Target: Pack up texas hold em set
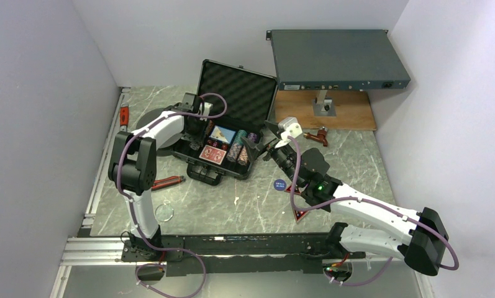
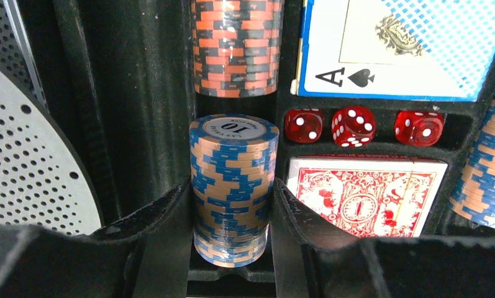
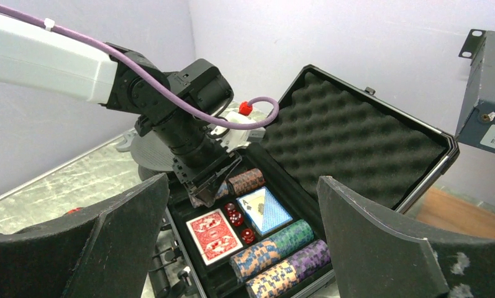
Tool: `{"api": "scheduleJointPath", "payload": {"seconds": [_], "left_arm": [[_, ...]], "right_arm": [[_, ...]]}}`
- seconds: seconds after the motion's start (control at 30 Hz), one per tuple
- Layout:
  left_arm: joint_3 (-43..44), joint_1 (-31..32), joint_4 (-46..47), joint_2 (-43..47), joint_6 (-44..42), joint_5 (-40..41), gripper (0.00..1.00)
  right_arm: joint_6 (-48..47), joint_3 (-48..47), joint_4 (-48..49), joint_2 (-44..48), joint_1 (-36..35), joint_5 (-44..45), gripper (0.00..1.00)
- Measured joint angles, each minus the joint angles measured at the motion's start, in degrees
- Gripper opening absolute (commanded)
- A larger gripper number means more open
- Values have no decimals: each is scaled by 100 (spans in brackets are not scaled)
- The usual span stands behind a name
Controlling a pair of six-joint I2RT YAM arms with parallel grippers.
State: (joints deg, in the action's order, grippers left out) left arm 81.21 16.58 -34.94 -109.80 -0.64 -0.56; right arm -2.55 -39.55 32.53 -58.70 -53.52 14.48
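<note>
Now left gripper is pinching a chip stack beside dice; right gripper is hovering spread by the case on marble table

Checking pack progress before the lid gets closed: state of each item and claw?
briefcase: open, lid up
blue-tan chip stack: gripped, tilted over the left chip slot
left claw: shut on that stack
right claw: open, empty
red deck: seated in case
blue deck: seated in case
dice: three, in their slot
blue button: on table, outside case
triangular marker: on table, outside case
</note>
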Motion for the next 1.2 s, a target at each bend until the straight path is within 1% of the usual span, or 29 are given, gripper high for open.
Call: {"api": "scheduleJointPath", "payload": {"seconds": [0.27,0.43,0.5,0.53,0.6,0.7,0.77,0.8,0.97,1.2], "left_arm": [[109,0,35,-85,2,2,1],[136,0,55,-118,2,2,3],[136,0,76,-146,0,13,6],[136,0,81,-149,2,26,8],[136,-2,90,-149,2,28,17],[136,-4,92,-149,2,42,26],[136,-4,109,-149,2,42,37],[136,-4,116,-149,2,42,40],[136,-4,131,-149,96,44,50],[136,-7,186,-98,175,44,62]], "right_arm": [[-9,0,-2,-2,0,0,93],[-35,0,-2,-20,0,0,93],[-46,0,-2,-24,0,0,93],[-48,0,-2,-26,0,0,93],[-48,0,-2,-26,0,0,93],[-48,0,-2,-26,0,0,93],[-48,0,-2,-26,0,0,93],[-48,0,-2,-26,0,-2,93],[-46,2,-4,-22,0,-2,93],[-44,2,-4,-9,0,-4,93]]}}
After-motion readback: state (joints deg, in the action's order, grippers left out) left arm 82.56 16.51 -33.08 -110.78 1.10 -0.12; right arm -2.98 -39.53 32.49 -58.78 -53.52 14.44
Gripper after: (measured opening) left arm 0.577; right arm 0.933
